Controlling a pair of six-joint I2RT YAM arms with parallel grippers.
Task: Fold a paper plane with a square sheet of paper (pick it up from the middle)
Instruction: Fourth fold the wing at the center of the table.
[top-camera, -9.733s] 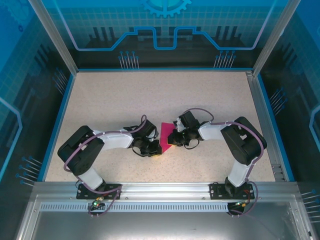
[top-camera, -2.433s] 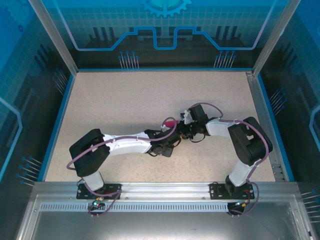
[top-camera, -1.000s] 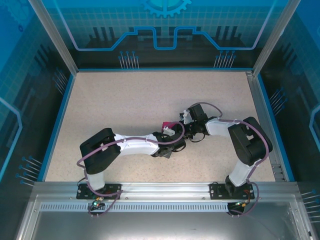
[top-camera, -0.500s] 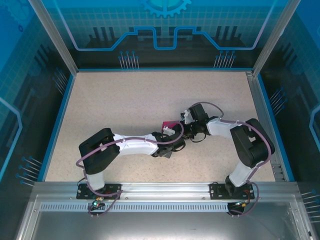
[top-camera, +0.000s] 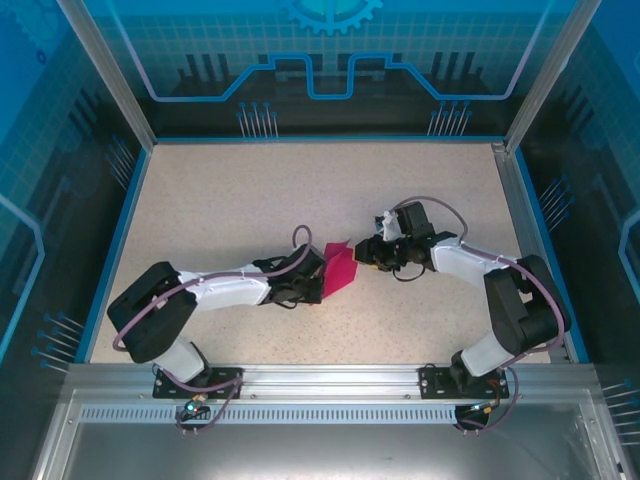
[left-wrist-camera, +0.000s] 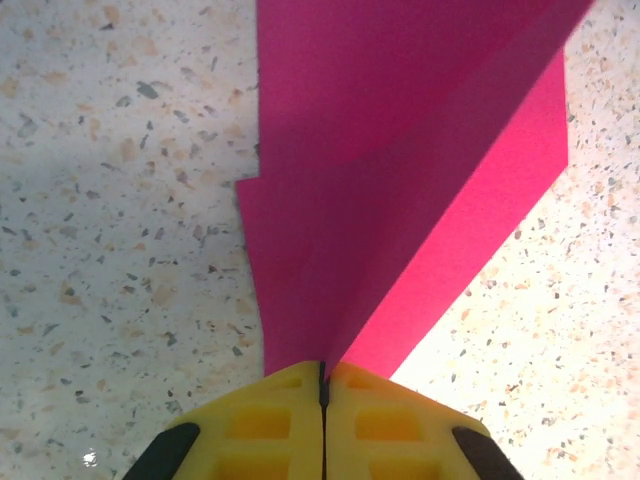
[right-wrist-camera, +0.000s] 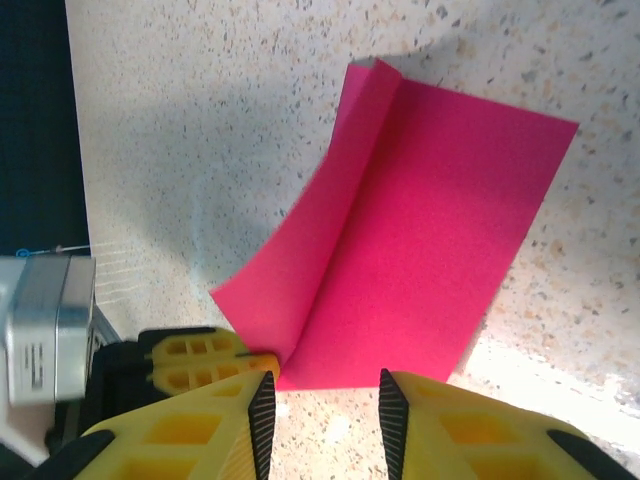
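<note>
Where left gripper (left-wrist-camera: 323, 385) clenches the paper plane (left-wrist-camera: 400, 200) at its fold, right gripper (right-wrist-camera: 322, 400) parted, empty, paper just beyond its fingertips.

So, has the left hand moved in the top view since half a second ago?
Yes. The left hand has drawn back to the left, toward the table's blue left edge, with the paper plane pinched in it.

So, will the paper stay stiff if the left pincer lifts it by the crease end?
Probably floppy: the paper looks thin, and one flap curls up. The crease may stiffen it slightly. Likely light; the shut left pincer should hold it.
</note>
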